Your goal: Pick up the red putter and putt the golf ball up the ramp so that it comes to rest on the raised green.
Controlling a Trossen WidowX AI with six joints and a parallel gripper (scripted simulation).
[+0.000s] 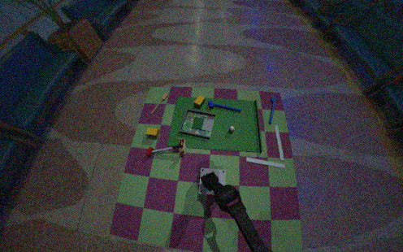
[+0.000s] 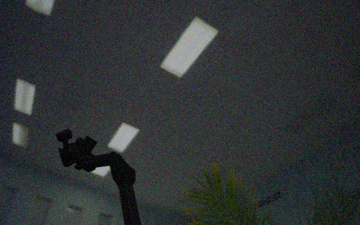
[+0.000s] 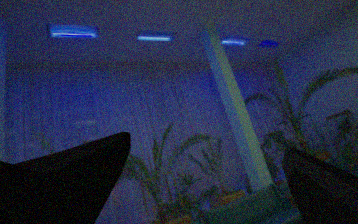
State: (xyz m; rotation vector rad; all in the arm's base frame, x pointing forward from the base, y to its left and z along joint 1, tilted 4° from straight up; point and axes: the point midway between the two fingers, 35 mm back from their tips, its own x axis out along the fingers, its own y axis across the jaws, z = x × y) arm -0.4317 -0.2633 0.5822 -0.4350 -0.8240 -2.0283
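Note:
The red putter lies at the left of the top view, with its red head [image 1: 149,151] on the checkered floor, a pale shaft [image 1: 162,149] and a dark grip end at a tan stand [image 1: 182,147]. The white golf ball [image 1: 231,128] sits on the green mat [image 1: 244,140], right of the walled ramp piece. That piece has a grey sloping part [image 1: 207,125] on its right and a dark green patch [image 1: 198,123] further left. My gripper [image 3: 206,148] is open and empty in the wrist view, facing the room's ceiling and plants, far from putter and ball.
Two blue clubs [image 1: 225,107] [image 1: 272,110], two yellow blocks [image 1: 199,101] [image 1: 152,132], an orange stick tool [image 1: 159,103] and two white strips [image 1: 279,142] [image 1: 265,162] lie around. A dark rail [image 1: 258,126] edges the mat's right. My arm [image 2: 125,178] rises from its base plate.

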